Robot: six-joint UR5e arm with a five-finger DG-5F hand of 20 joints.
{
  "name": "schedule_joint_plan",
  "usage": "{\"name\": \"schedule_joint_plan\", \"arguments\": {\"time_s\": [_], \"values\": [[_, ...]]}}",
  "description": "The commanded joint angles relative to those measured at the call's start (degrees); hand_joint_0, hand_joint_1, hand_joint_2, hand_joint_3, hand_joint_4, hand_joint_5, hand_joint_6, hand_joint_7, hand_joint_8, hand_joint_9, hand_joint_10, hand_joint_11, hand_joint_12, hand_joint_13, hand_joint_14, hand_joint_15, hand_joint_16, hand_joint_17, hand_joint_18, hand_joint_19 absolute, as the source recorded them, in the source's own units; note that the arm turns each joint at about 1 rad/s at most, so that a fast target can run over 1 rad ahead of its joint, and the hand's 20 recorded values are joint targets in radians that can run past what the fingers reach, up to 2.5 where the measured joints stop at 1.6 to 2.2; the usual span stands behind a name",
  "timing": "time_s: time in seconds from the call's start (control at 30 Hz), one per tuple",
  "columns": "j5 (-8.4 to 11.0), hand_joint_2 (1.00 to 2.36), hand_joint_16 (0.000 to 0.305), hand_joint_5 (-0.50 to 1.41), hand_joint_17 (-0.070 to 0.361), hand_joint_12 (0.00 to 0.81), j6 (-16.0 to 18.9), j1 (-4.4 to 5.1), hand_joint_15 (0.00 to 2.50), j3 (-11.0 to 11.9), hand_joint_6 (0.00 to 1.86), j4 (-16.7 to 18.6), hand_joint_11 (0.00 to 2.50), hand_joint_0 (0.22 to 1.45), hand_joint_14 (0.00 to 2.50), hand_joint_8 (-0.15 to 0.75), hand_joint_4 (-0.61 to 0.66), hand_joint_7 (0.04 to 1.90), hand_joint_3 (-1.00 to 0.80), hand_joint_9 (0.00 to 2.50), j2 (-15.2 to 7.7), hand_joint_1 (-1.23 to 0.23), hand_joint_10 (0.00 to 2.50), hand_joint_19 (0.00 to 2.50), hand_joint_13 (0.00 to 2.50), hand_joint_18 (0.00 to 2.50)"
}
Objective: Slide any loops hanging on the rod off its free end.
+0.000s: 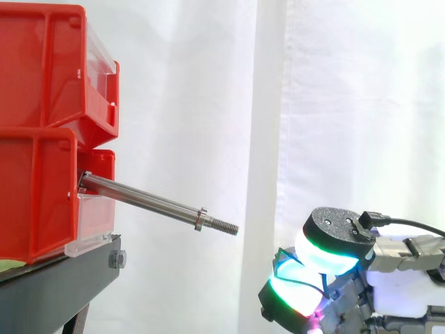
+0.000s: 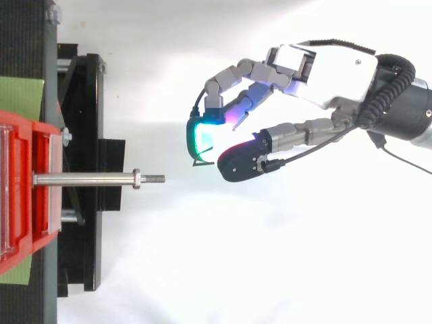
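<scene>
Red bins (image 1: 42,139) are stacked at the edge of the black stand (image 1: 55,285). The hand (image 2: 324,67) hangs off to the side, well clear of the stand, fingers curled in. The rod (image 1: 146,198) pokes out of the lower bin, tilting down to its threaded tip. Pinched between the glowing pads (image 2: 202,135) is a thin blue loop (image 1: 284,256) (mostly hidden, hard to make out).

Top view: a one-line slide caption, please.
Bare steel threaded rod juts from red plastic bins; robot hand hovers apart beyond its free end.
</scene>
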Motion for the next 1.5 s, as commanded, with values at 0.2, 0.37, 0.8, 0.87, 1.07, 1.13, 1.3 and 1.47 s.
{"name": "schedule_joint_plan", "arguments": {"time_s": [0.2, 0.37, 0.8, 0.87, 1.07, 1.13, 1.3, 1.47], "values": [[4.75, 1.02, 0.053, -0.17, 0.119, 0.348, 2.4, 1.68, 0.38, -6.3, 0.89, 10.1, 0.67, 0.6, 0.01, 0.331, 0.09, 1.07, -0.29, 0.99, 0.0, -0.62, 0.02, 0.53, 0.83, 0.78], [5.28, 1.01, 0.053, -0.17, 0.119, 0.347, 1.9, 2.12, 0.38, -7.0, 0.89, 11.9, 0.67, 0.6, 0.01, 0.33, 0.09, 1.06, -0.29, 0.99, 0.0, -0.62, 0.02, 0.53, 0.83, 0.78], [5.19, 1.02, 0.053, -0.16, 0.118, 0.348, -2.3, 2.65, 0.38, -7.0, 0.89, 9.8, 0.67, 0.6, 0.01, 0.333, 0.07, 1.08, -0.25, 1.0, 0.1, -0.64, 0.02, 0.53, 0.83, 0.77], [5.01, 1.02, 0.053, -0.16, 0.118, 0.348, -3.2, 2.65, 0.38, -7.0, 0.89, 9.6, 0.68, 0.6, 0.01, 0.333, 0.07, 1.08, -0.25, 0.99, 0.1, -0.64, 0.02, 0.53, 0.83, 0.77], [5.1, 1.02, 0.053, -0.16, 0.118, 0.347, -3.9, 2.65, 0.38, -7.0, 0.89, 9.0, 0.67, 0.6, 0.02, 0.332, 0.07, 1.08, -0.25, 1.0, 0.1, -0.64, 0.02, 0.53, 0.83, 0.77], [5.01, 1.02, 0.053, -0.16, 0.119, 0.346, -3.9, 2.65, 0.38, -7.0, 0.89, 8.9, 0.68, 0.6, 0.01, 0.332, 0.07, 1.08, -0.25, 1.0, 0.1, -0.64, 0.02, 0.52, 0.83, 0.77], [5.1, 1.02, 0.053, -0.16, 0.119, 0.351, -3.9, 2.65, 0.38, -7.0, 0.89, 8.8, 0.67, 0.6, 0.01, 0.327, 0.07, 1.08, -0.23, 0.99, 0.1, -0.65, 0.02, 0.51, 0.82, 0.76], [5.1, 1.02, 0.052, -0.16, 0.118, 0.351, -3.9, 2.65, 0.38, -7.0, 0.89, 8.8, 0.67, 0.6, 0.01, 0.325, 0.07, 1.11, -0.23, 0.98, 0.1, -0.65, 0.02, 0.52, 0.8, 0.72]]}}
